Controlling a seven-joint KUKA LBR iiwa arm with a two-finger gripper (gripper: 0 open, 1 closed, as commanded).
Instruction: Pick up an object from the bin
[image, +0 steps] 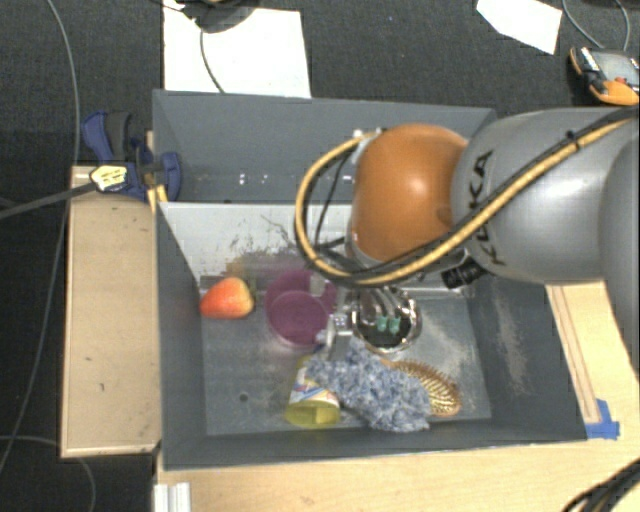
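Note:
My gripper (384, 326) hangs low over the middle of the bin, its body showing under the arm's wrist. Just below it lies a blue-grey speckled cloth-like bundle (375, 393), against the bin's front wall. A purple translucent cup (296, 314) stands upright right beside the gripper, to its left. A golden ribbed, comb-like piece (436, 389) pokes out from under the bundle, to the gripper's lower right.
A red-orange strawberry-shaped toy (227, 298) rests by the left wall. A yellow-green object (312, 408) lies at the bundle's left end, near the front wall. The arm with its orange cover and looped cables hides the back right of the bin.

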